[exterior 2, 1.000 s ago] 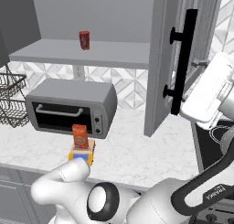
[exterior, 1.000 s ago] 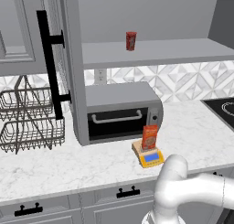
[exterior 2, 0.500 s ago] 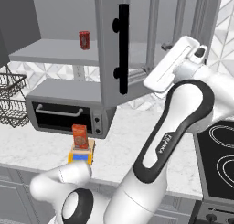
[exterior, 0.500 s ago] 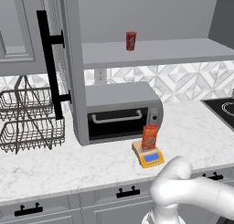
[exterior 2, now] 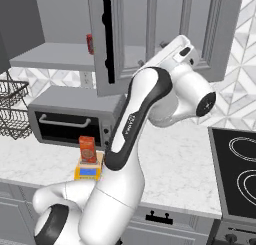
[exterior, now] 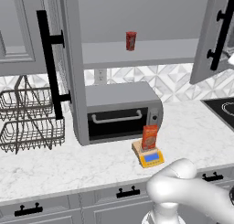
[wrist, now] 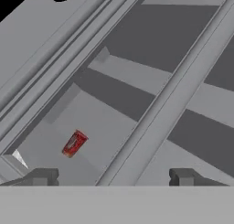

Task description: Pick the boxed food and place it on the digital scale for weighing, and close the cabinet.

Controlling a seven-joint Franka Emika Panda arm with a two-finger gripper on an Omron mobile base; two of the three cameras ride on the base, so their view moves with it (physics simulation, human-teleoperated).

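Observation:
The orange-red boxed food (exterior: 150,137) (exterior 2: 87,149) stands upright on the yellow digital scale (exterior: 149,157) (exterior 2: 89,172), on the counter in front of the toaster oven. The grey cabinet has both doors ajar. Its left door (exterior: 69,67) juts out edge-on with its black bar handle (exterior: 49,65). Its right door (exterior: 211,35) (exterior 2: 125,39) hangs partly swung in. My arm is raised with the wrist (exterior 2: 176,50) against that right door. My gripper (wrist: 112,177) is open with nothing between its fingertips (wrist: 42,176), looking through the door's panes into the cabinet.
A red can (exterior: 131,40) (wrist: 74,143) stands on the cabinet shelf. The grey toaster oven (exterior: 119,112) (exterior 2: 70,120) sits under it. A wire dish rack (exterior: 27,122) is at the left. A black stove (exterior 2: 236,170) is at the right.
The right cabinet door has swung inward toward the opening, and my arm has swept along with it. The box and scale have not moved.

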